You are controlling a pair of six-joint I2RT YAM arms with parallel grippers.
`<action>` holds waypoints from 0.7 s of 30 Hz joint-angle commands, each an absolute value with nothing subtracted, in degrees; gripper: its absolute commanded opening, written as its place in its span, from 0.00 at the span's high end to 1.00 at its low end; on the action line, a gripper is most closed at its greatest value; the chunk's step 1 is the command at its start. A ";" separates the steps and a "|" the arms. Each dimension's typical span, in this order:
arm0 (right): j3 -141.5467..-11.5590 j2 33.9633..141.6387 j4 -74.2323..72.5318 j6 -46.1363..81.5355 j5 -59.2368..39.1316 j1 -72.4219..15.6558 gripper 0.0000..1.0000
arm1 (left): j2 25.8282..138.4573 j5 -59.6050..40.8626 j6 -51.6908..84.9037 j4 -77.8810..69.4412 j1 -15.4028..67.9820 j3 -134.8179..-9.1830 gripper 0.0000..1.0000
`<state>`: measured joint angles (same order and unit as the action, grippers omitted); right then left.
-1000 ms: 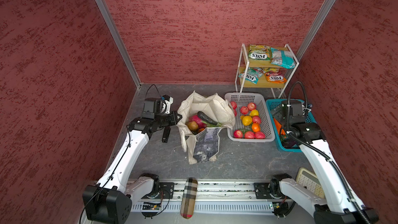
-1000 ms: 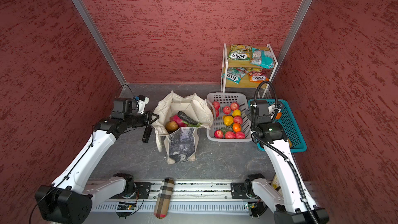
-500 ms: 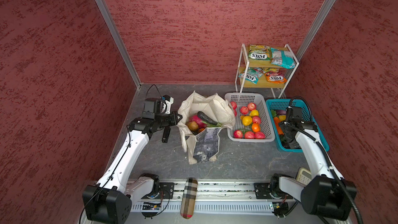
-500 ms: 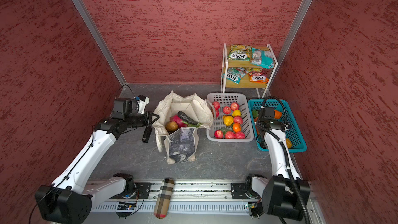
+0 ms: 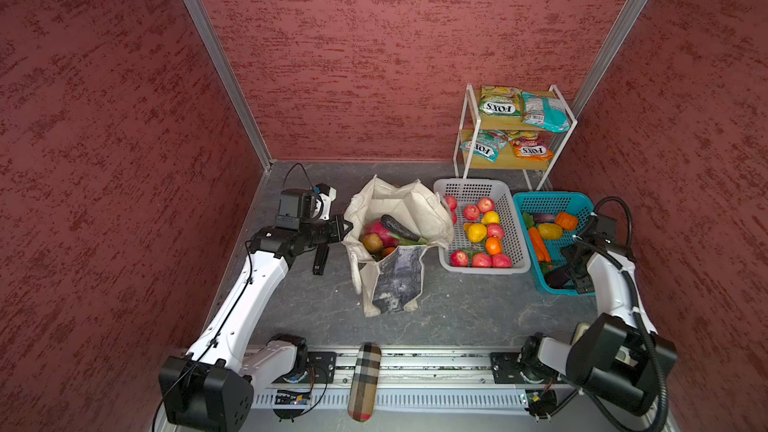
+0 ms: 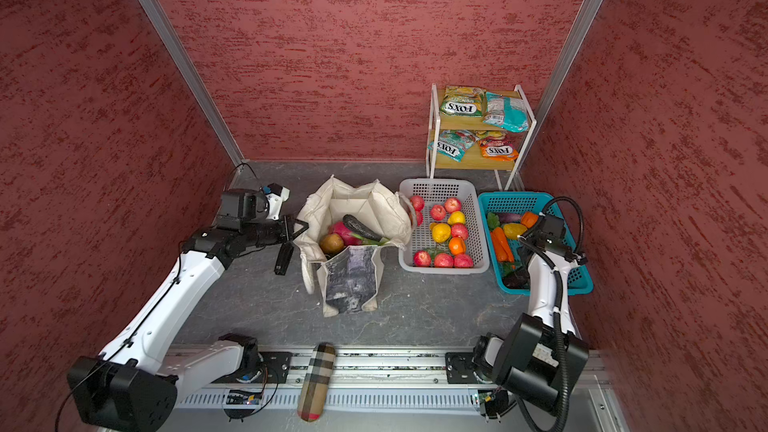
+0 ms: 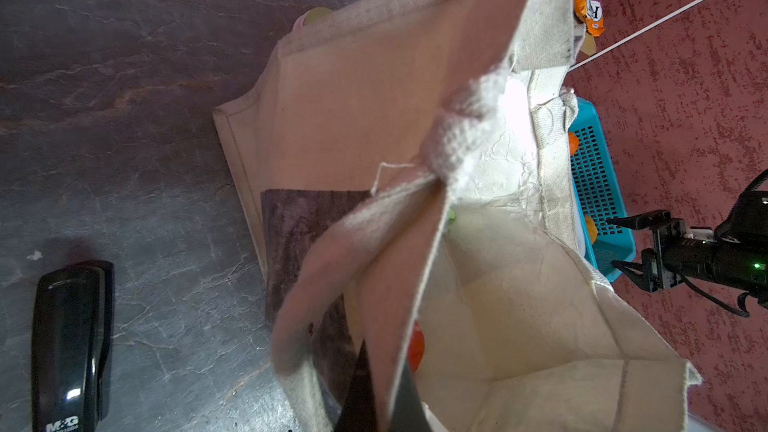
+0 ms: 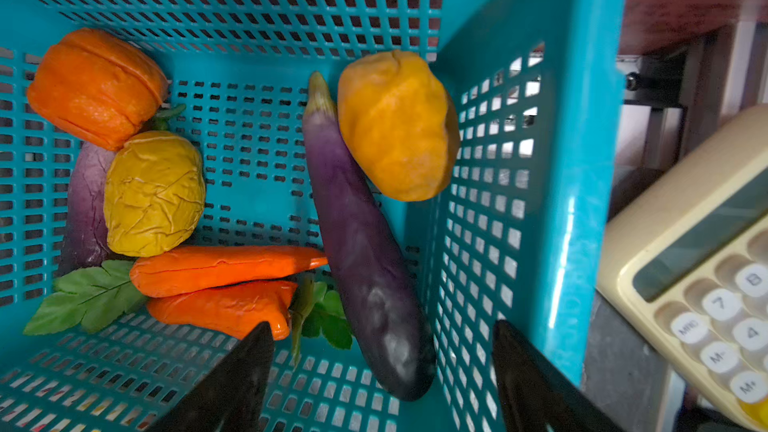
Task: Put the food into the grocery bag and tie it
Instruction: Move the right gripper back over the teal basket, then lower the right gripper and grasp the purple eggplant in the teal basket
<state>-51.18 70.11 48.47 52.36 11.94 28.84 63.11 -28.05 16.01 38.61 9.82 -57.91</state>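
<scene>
The cream grocery bag [image 5: 419, 209] [image 6: 365, 201] stands open mid-floor. It holds food: a pink dragon fruit [image 5: 378, 228], a brown oval [image 5: 371, 242] and a dark eggplant [image 5: 399, 228]. My left gripper [image 5: 347, 228] [image 7: 382, 392] is shut on the bag's left rim, with cloth [image 7: 374, 89] pinched between its fingers. My right gripper [image 8: 382, 330] [image 5: 575, 263] reaches down into the blue basket [image 8: 498, 14] with its jaws open. The fat end of a purple eggplant [image 8: 361, 251] lies between its fingers, untouched. Carrots [image 8: 220, 268] and a yellow piece [image 8: 395, 126] lie beside it.
A white basket [image 5: 471, 193] of red, yellow and orange fruit sits between the bag and the blue basket [image 5: 552, 197]. A rack with FOX'S packets [image 5: 498, 108] stands behind. A black stapler [image 5: 320, 257] lies under the left arm. A calculator [image 8: 706, 268] sits beside the blue basket.
The right arm has swung rightward and dropped its gripper into the blue basket over the eggplant, and its jaws have narrowed slightly. The left gripper and the bag have not moved.
</scene>
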 commanded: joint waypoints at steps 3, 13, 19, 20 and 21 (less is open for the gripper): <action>-52.53 73.02 45.25 50.17 8.86 29.97 0.19 | 63.47 -28.35 15.12 38.76 10.46 -58.40 1.00; -53.75 78.98 42.68 49.81 6.76 31.61 0.16 | 63.46 -28.34 15.03 38.76 10.63 -58.45 1.00; -53.27 81.21 40.64 50.11 7.24 32.38 0.13 | 63.37 -28.14 15.03 38.85 10.63 -58.45 1.00; -53.29 81.74 40.40 50.05 7.14 32.58 0.13 | 63.37 -28.12 15.03 38.84 10.63 -58.45 1.00; -53.27 82.36 40.05 50.06 6.75 32.69 0.13 | 63.37 -28.15 15.03 38.85 10.64 -58.45 1.00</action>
